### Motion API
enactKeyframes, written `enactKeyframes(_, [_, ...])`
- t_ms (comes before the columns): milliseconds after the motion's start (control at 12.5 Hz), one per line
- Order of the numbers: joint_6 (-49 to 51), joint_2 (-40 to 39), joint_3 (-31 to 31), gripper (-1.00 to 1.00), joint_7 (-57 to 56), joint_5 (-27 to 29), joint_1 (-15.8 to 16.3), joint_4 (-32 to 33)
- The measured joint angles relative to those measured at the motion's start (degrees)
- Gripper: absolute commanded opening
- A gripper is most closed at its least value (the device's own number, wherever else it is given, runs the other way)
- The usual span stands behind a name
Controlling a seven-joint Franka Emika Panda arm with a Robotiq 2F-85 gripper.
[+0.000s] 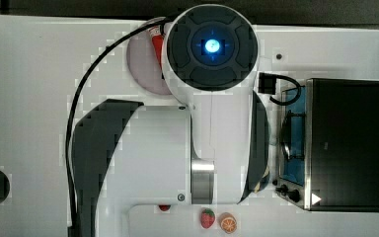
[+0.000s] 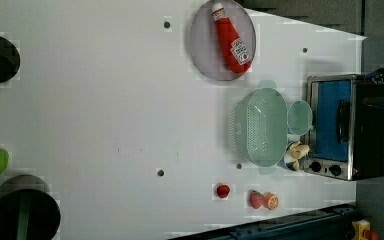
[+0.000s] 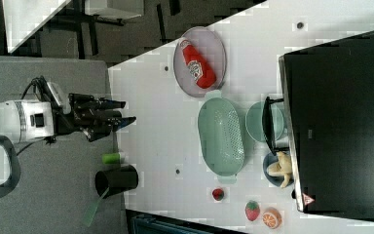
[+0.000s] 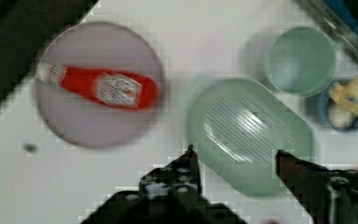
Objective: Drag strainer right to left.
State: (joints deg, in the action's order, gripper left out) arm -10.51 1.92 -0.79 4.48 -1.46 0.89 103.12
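Looking down from the top view, I find the arm's body (image 1: pixel 212 103) covering most of the counter (image 1: pixel 29 98); the strainer is hidden beneath it. In the wrist view, the gripper (image 4: pixel 235 156) hangs above the strainer (image 4: pixel 249 133) with fingers spread and nothing between them; blur softens the perforations. In the right view the arm's hand points straight down, well clear of the counter. Beyond the strainer from the gripper sit a green cup (image 4: pixel 300 60) and a bowl of banana (image 4: pixel 349 105); the ketchup bottle (image 4: pixel 100 88) lies on a plate (image 4: pixel 74 126) beside it.

In the left view, the strainer (image 2: pixel 262 126) lies left of the cup (image 2: pixel 299 118).
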Motion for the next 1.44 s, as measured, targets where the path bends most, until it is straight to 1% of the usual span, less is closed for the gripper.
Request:
enactKeyframes(160, [10.1,11.5,-1.4,0.82,0.0,-0.9,-0.5,11.1])
enactKeyframes(240, [12.4,16.9,-2.1,0.99,0.0,-2.3,-1.0,14.3])
enactKeyframes(320, [12.2,21.2,-2.8,1.0,0.0,-2.4,-1.4,15.5])
enactKeyframes(400, [11.5,24.1,-3.3,1.0,0.0,-2.3,-1.9,14.7])
enactKeyframes(560, [10.6,26.2,-3.8,1.0,0.0,-1.4,-2.5,11.4])
enactKeyframes(720, [10.0,24.8,-2.6,1.0,0.3,-1.0,-2.8,11.4])
enactKeyframes(800, [7.6,22.9,-2.3,1.0,0.6,-1.1,-2.8,12.5])
enactKeyframes(880, [3.9,20.7,-2.1,1.0,2.1,-1.1,-2.9,14.9])
enactKeyframes(960, [1.0,17.6,-1.6,1.0,4.4,-1.0,-3.1,17.2])
enactKeyframes(1120, [-8.5,10.2,-0.1,1.0,8.6,-2.0,-2.8,22.1])
enactKeyframes(1280, [-15.7,1.6,1.1,1.0,15.5,-2.3,-2.7,24.7])
enactKeyframes(1440, [-21.7,-2.7,2.0,1.0,21.8,-1.9,-2.8,29.2])
